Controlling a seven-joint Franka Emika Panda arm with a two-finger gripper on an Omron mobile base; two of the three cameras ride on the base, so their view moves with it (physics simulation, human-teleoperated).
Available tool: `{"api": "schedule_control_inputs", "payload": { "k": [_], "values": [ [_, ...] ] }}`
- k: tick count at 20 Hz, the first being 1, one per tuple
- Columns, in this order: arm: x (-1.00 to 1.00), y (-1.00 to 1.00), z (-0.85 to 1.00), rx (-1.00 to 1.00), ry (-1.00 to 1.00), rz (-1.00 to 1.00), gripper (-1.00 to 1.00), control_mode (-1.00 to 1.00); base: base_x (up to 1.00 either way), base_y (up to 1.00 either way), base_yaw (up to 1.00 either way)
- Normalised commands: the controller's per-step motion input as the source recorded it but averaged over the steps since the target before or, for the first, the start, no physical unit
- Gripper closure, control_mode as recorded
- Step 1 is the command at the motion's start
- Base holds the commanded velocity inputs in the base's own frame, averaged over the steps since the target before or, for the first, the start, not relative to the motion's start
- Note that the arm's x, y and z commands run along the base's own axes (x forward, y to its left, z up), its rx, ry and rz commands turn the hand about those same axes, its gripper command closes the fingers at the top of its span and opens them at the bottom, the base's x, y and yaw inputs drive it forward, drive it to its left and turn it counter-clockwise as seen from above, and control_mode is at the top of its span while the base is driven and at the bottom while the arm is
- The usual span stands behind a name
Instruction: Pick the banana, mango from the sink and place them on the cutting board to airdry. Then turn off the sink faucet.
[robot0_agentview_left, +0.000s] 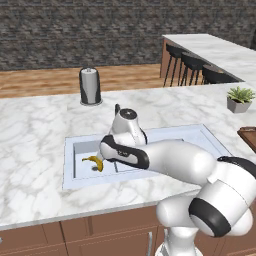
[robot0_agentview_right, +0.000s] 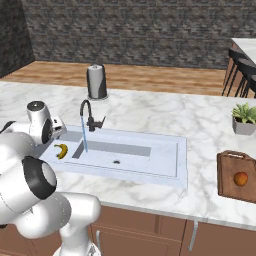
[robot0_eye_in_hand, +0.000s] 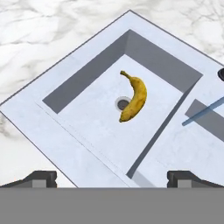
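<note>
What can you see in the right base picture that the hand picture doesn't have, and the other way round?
Right base view alone: the mango sitting on the cutting board, the sink faucet standing upright, the dark paper-towel holder and a potted plant.

Hand view alone: the open gripper with its fingertips apart above the sink, and the round drain right beside the banana.

Both: the banana lying in the smaller compartment of the sink, the blue water stream, and the white marble counter.
</note>
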Motion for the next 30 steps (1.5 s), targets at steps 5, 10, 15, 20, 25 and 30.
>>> {"api": "schedule_control_inputs", "payload": {
  "k": [5,10,15,20,25,30],
  "values": [
    [0.09,0.01,-0.13,0.0,0.0,0.0,-1.0,-1.0,0.0,0.0,0.0],
    [0.08,0.0,-0.08,0.0,0.0,0.0,-1.0,-1.0,0.0,0.0,0.0],
    [0.06,0.05,-0.07,0.0,0.0,0.0,-1.0,-1.0,0.0,0.0,0.0],
    [0.0,0.05,-0.11,0.0,0.0,0.0,-1.0,-1.0,0.0,0.0,0.0],
    [0.05,0.03,-0.13,0.0,0.0,0.0,-1.0,-1.0,0.0,0.0,0.0],
    [0.06,0.0,-0.09,0.0,0.0,-0.01,-1.0,-1.0,0.0,0.0,0.0]
  ]
}}
